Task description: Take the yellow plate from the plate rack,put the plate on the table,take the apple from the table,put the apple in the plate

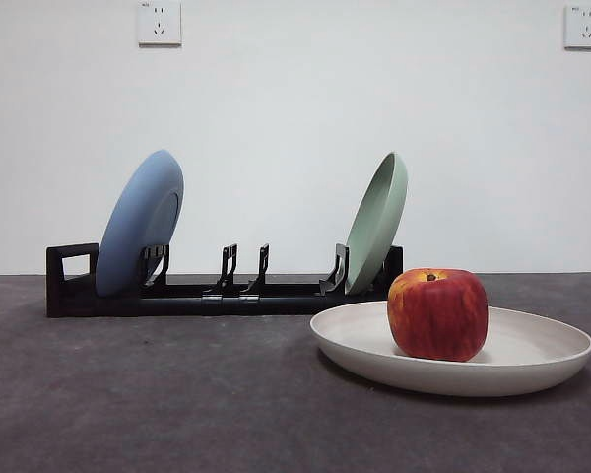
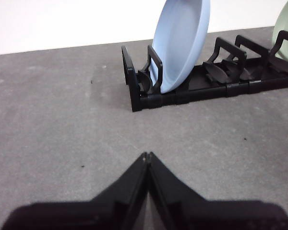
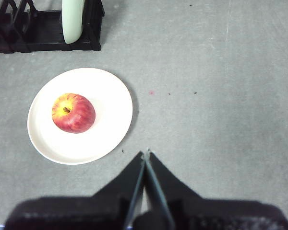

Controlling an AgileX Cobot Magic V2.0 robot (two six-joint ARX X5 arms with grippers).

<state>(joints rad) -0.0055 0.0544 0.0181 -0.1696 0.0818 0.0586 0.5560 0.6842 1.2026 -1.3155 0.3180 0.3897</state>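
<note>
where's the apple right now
The apple sits upright inside the yellow plate on the table, low on the right of the front view, just in front of the plate rack end holding the pale green plate.

A plain white wall (image 1: 295, 118) rises behind the dark grey tabletop (image 1: 128, 394), with two white wall sockets (image 1: 159, 23) set high, evenly lit.

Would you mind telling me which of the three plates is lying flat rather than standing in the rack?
The yellow plate, flat on the table with the apple in it. The blue plate and pale green plate stand in the plate rack.
</note>
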